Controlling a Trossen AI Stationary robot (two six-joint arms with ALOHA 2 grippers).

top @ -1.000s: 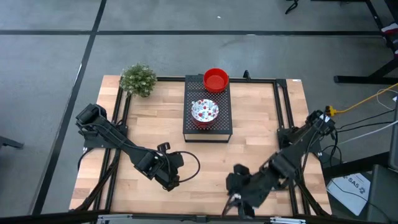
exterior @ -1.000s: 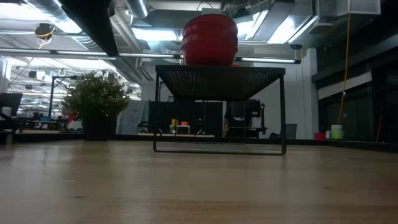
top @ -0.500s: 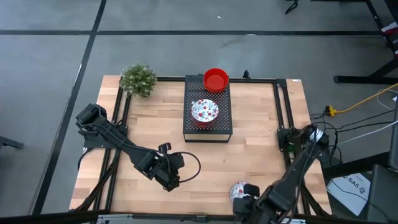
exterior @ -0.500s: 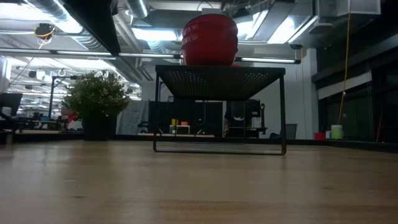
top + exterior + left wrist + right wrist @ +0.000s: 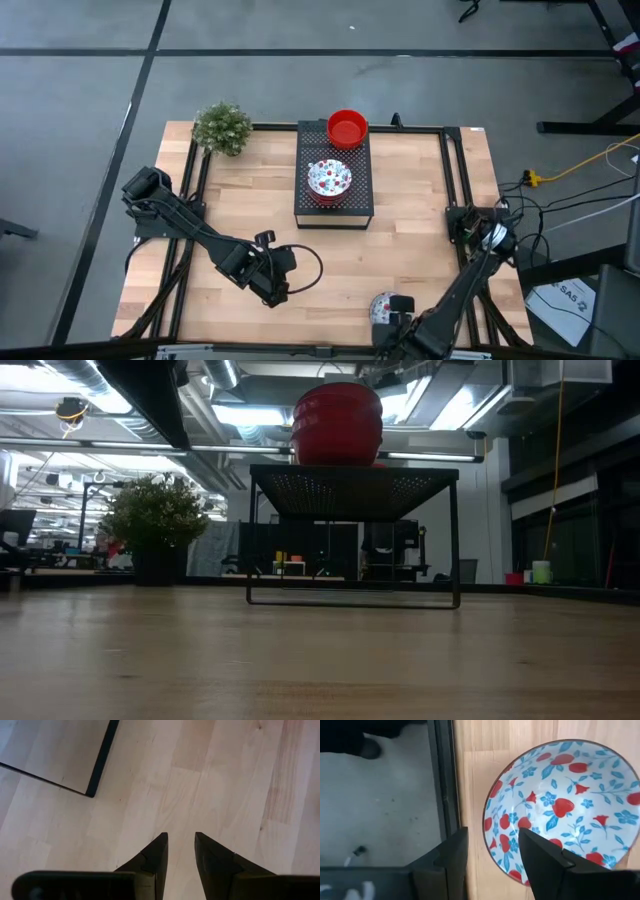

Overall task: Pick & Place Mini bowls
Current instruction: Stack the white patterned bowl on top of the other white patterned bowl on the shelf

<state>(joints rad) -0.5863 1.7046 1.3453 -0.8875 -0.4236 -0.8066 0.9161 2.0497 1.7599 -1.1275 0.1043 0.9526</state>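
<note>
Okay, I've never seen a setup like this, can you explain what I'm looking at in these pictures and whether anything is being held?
This is a robot with two dark arms at a wooden table. One picture looks straight down from above, one looks level across the tabletop, and two come from cameras on the arms' wrists.

A black perforated box stands on the table. On it sit a red bowl and a stack topped by a floral bowl. A small green plant stands at a far corner.

The left hand hovers over bare wood, fingers slightly apart, holding nothing. The right hand is at the table's near edge, its fingers either side of the rim of another floral bowl. Whether they grip it I cannot tell.
</note>
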